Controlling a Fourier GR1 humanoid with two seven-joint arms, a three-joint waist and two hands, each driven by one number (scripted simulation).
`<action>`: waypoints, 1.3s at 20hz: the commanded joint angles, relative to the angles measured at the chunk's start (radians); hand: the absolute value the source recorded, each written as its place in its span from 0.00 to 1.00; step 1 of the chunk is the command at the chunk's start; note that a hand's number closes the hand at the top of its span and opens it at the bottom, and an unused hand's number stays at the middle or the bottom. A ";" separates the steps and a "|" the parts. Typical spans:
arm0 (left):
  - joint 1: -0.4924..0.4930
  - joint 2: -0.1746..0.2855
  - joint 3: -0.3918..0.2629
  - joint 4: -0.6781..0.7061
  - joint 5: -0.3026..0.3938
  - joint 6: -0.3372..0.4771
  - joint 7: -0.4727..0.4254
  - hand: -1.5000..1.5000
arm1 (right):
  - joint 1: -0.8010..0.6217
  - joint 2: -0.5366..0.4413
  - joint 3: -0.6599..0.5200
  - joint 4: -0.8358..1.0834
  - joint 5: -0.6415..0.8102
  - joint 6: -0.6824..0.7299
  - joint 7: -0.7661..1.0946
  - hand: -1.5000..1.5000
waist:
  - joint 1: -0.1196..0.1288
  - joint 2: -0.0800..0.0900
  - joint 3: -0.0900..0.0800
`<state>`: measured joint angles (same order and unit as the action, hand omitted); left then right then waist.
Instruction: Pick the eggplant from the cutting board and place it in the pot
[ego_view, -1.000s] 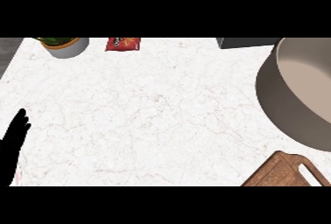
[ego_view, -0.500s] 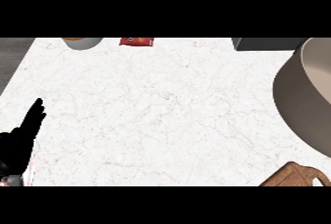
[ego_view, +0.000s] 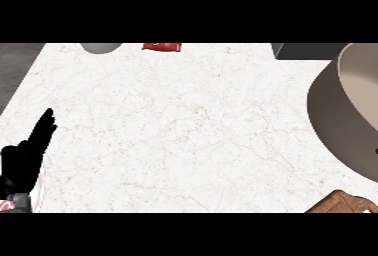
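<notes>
Eggplant is not showing anywhere in the head view, so where it's lying, its long axis and which way it's pointing can't be told. Cutting board (ego_view: 345, 204) is only poking in at the lower right, as a brown wooden corner with the rest cut off by the edge. Pot (ego_view: 323, 112) is sitting at the right side. It's big, beige-grey and round-walled, with its mouth facing up and much of it running out past the right edge. Board corner is lying near the pot, on the side closer to the robot; can't tell if they're touching.

Left hand (ego_view: 26, 157) is showing at the lower left, over the counter's left edge. It's black, with fingers straight and held together, tips pointing up the view and leaning slightly right. Thumb can't be made out. It's holding nothing. A bit of forearm (ego_view: 16, 204) is coming in below it at the bottom edge. Right hand is not showing.

Counter (ego_view: 184, 130) is white marble with faint veins, filling most of the view. Sitting along its far edge:
- a red packet (ego_view: 161, 46)
- a grey round container (ego_view: 101, 47) left of it, cut off at the top
- a dark block (ego_view: 299, 50) at the far right, just behind the pot

Dark grey floor (ego_view: 16, 70) is showing left of the counter.
</notes>
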<state>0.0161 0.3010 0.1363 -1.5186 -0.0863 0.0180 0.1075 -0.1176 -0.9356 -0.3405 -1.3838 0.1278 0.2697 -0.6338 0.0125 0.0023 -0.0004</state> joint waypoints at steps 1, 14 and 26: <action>0.008 -0.012 -0.016 -0.015 -0.025 0.001 0.006 0.50 | -0.206 -0.016 0.069 0.215 0.072 0.012 -0.023 1.00 | 0.015 0.003 0.001; -0.021 -0.031 -0.003 0.031 -0.030 -0.007 -0.015 0.50 | -0.548 0.183 0.253 0.702 0.371 -0.148 -0.151 1.00 | 0.012 0.004 0.001; -0.076 -0.052 -0.018 -0.015 -0.054 0.011 0.068 0.50 | -0.730 0.220 0.190 1.053 0.352 -0.038 -0.309 0.00 | 0.015 0.009 0.002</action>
<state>-0.0203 0.2677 0.1318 -1.5349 -0.1203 0.0075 0.1429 -0.8012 -0.6940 -0.1120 -0.4067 0.5047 0.1802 -0.8851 0.0329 0.0105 0.0018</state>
